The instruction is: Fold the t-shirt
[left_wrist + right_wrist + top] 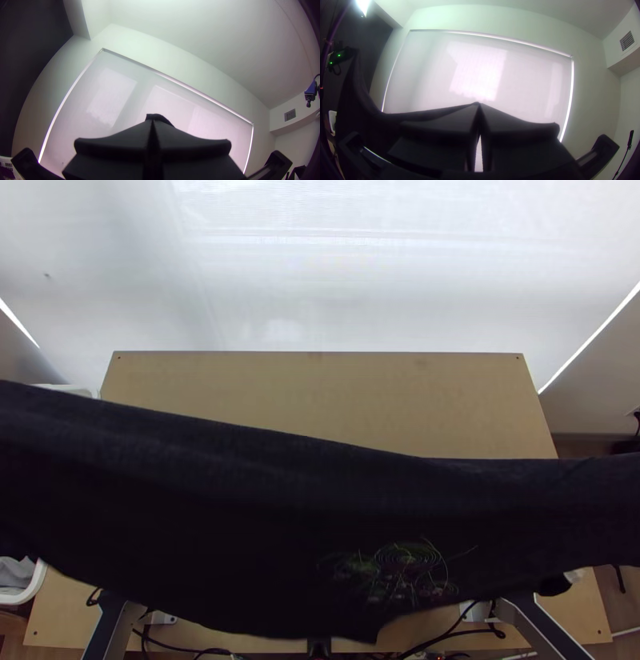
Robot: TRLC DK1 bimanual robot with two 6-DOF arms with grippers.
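Observation:
The black t-shirt (240, 524) hangs stretched in the air above the table, spanning the top view from side to side, its lower part sagging and a greenish print near the right of centre. In the left wrist view my left gripper (152, 125) is closed, with a bit of the shirt (160, 117) between and behind its fingertips. My right gripper (478, 106) is also closed in the right wrist view, and the shirt's dark cloth (356, 96) runs from the side up to its fingertips. The shirt covers most of both arms from above.
Bare wood of the table (320, 400) shows beyond the shirt. A white basket (34, 586) holding light cloth stands at the table's left side, partly covered by the shirt. Cables (448, 636) lie along the near edge between the arm bases.

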